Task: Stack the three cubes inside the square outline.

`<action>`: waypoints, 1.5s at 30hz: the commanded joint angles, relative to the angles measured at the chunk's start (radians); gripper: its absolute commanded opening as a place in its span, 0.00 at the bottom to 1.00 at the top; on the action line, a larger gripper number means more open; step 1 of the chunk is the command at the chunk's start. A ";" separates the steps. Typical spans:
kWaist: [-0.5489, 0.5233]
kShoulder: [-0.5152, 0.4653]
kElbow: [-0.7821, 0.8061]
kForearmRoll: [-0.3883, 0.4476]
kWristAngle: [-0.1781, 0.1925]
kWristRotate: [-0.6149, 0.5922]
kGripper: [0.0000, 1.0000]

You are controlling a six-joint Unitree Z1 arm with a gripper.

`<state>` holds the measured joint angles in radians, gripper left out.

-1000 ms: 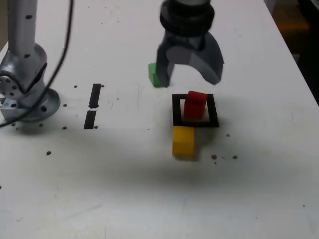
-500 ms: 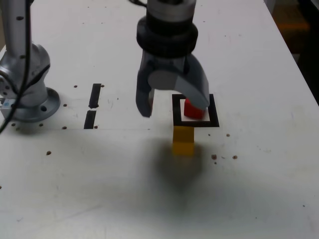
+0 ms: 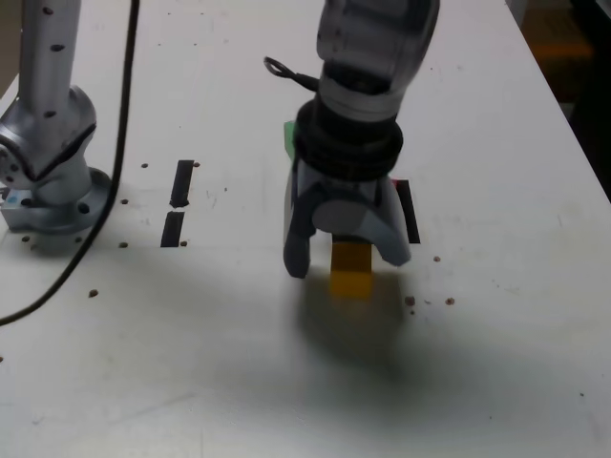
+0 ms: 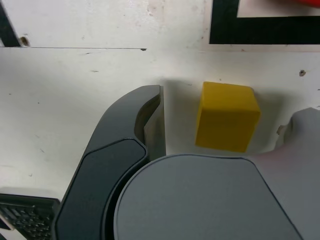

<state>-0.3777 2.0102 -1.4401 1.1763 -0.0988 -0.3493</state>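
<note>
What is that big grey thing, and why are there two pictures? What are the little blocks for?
The grey thing is a robot arm. At its end is a gripper, a sort of hand with two fingers.

One picture comes from a camera standing off to the side, so you see the whole white table. The other comes from a camera on the robot's wrist, looking down past its own fingers.

On the table sit small cubes. The yellow cube is between the open fingers, but they are not squeezing it yet, so nothing is held. A green cube peeks out behind the arm. The black square outline is just past the yellow cube, and a bit of the red cube shows inside it. Two black tape strips lie further off.
</note>
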 commanded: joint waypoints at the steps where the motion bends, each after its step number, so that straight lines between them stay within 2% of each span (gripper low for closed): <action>1: -0.001 0.020 0.001 -0.007 -0.005 0.007 0.81; 8: -0.001 0.035 0.002 -0.032 -0.012 0.015 0.45; 15: -0.001 0.037 0.000 -0.059 -0.002 0.016 0.35; 20: -0.001 0.024 -0.022 -0.048 0.039 0.019 0.17; 26: -0.001 -0.057 -0.080 0.076 0.107 0.020 0.13; 29: 0.009 -0.118 -0.158 0.194 0.147 0.081 0.13; 32: 0.034 -0.132 -0.219 0.261 0.152 0.185 0.13; 39: 0.147 -0.042 -0.267 0.273 0.155 0.384 0.14; 45: 0.185 -0.010 -0.276 0.261 0.162 0.437 0.14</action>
<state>-0.1950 1.9948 -1.7129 1.4398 0.0597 0.0907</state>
